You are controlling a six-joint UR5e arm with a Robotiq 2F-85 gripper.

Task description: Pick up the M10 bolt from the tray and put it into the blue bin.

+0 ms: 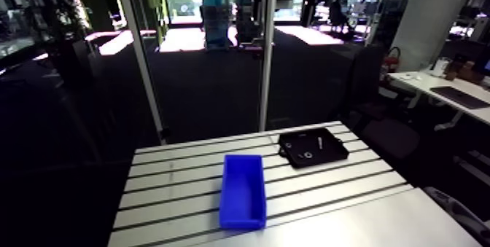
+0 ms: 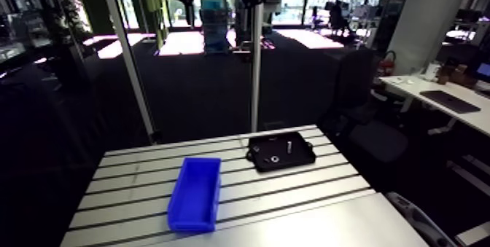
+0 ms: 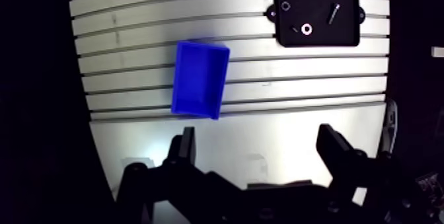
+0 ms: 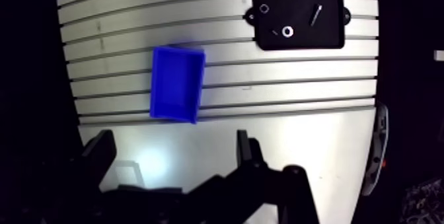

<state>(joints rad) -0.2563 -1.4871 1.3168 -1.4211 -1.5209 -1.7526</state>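
Hand (image 3: 256, 135) hangs high over the near part of the surface (image 3: 297, 74), its two fingers (image 3: 185, 149) spread wide with nothing between them: open and empty. Ahead of it sits the blue bin (image 3: 198, 74), with nothing inside as far as can be seen. Farther off and to the right lies the black tray (image 3: 349, 36), well apart from the hand. The bolt (image 3: 333, 12) lies flat in the tray's right half, with a pale ring (image 3: 306, 28) near it on its left. The step in hand looks like the reach towards the tray. The next move calls for travelling out over the tray, setting the fingers across the bolt's shaft, and coming down clear of the ring.
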